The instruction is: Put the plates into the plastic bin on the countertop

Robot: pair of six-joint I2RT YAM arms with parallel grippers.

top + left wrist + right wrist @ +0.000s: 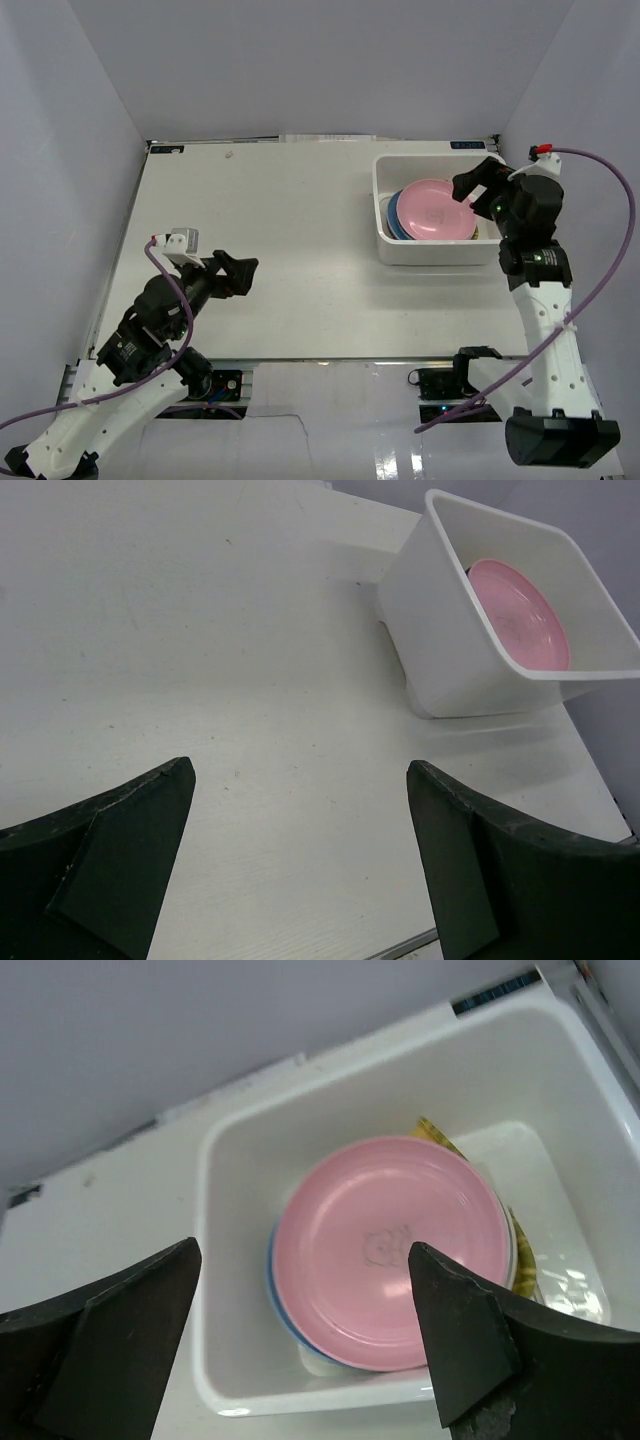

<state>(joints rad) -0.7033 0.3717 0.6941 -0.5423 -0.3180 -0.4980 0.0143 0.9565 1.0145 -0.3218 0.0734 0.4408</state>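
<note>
Left gripper [243, 273]: jaws spread wide, nothing between them; held above the countertop [270, 200] near its front-left part, well apart from the plastic bin [430, 250].
Right gripper [478, 182]: jaws spread wide, nothing gripped; positioned over the right part of the bin, above the stack, not touching any plate.
Plastic bin: white, rectangular, rounded corners; standing on the countertop at the far right.
Pink plate [435, 208]: top of the stack inside the bin, face up, lying towards the bin's left half.
Blue plate [275, 1290]: directly under the pink plate; only a crescent of its edge visible on the left and near sides.
Yellow plate [432, 1130]: lower in the stack, offset to the right; patterned edge visible behind and beside the pink plate.
Pale plate edge [513, 1250]: thin strip between the pink plate and the yellow plate; colour not distinguishable further.
Remaining stack contents: hidden under the pink plate; count not determinable.
Countertop: white, matte.
</note>
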